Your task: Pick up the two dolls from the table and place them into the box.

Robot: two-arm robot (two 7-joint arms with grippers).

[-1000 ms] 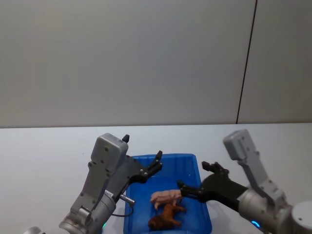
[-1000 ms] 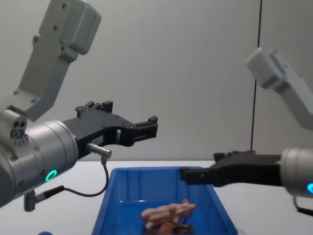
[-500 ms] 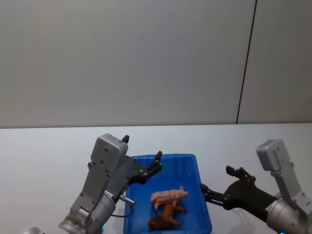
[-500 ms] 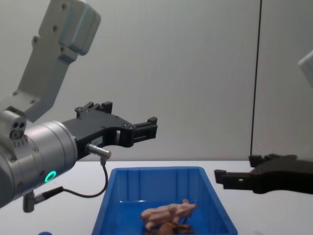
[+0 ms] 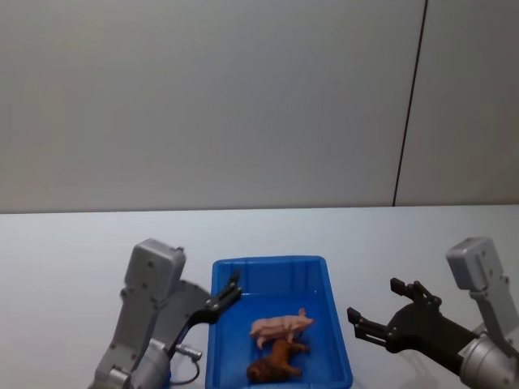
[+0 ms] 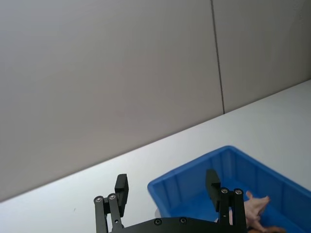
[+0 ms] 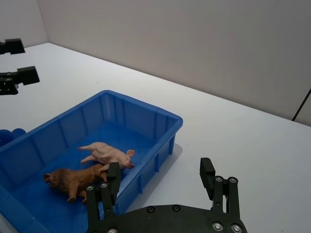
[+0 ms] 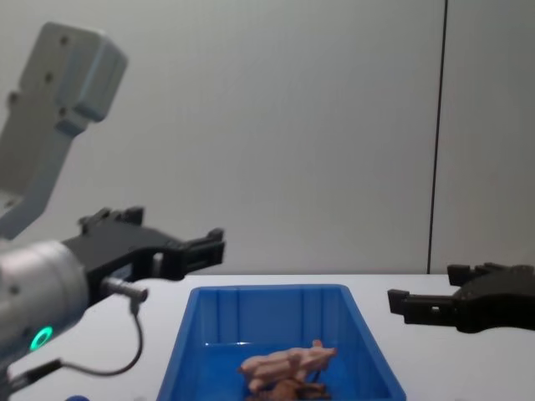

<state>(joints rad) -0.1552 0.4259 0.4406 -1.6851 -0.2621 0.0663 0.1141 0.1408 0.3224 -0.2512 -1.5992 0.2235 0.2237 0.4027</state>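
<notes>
Lower left of the head view: left gripper (image 5: 223,296) hangs above the table (image 5: 81,243), just beside the left rim of the box (image 5: 268,262), fingertips pointing toward the frame centre. Fingers spread wide apart, nothing between them; left wrist view shows the same, left gripper (image 6: 166,187) with both black fingers parted and empty, the blue box (image 6: 194,170) past them. Chest view has the left gripper (image 8: 209,251) at middle left, higher than the box rim, not touching it.

Centre bottom of the head view: blue box sits on the white table, long side running away from the robot. Both dolls lie inside it, toward the near end. Pink pig (image 5: 280,326) lies on its side; brown maned animal (image 5: 274,362) is just below it in the frame, touching or nearly touching, can't tell which. Chest view: box wall (image 8: 267,313) at bottom centre, pig (image 8: 288,361) on the floor of the box, brown animal (image 8: 297,387) partly cut off under it. Right wrist view: pig (image 7: 109,153) and brown animal (image 7: 75,178) side by side in the box (image 7: 146,121), legs meeting.

Lower right of the head view: right gripper (image 5: 375,301) hovers over bare table beside the box's right wall, apart from it. Fingers wide, holding nothing; same in the right wrist view (image 7: 160,170) and at the right edge of the chest view (image 8: 426,288).
</notes>
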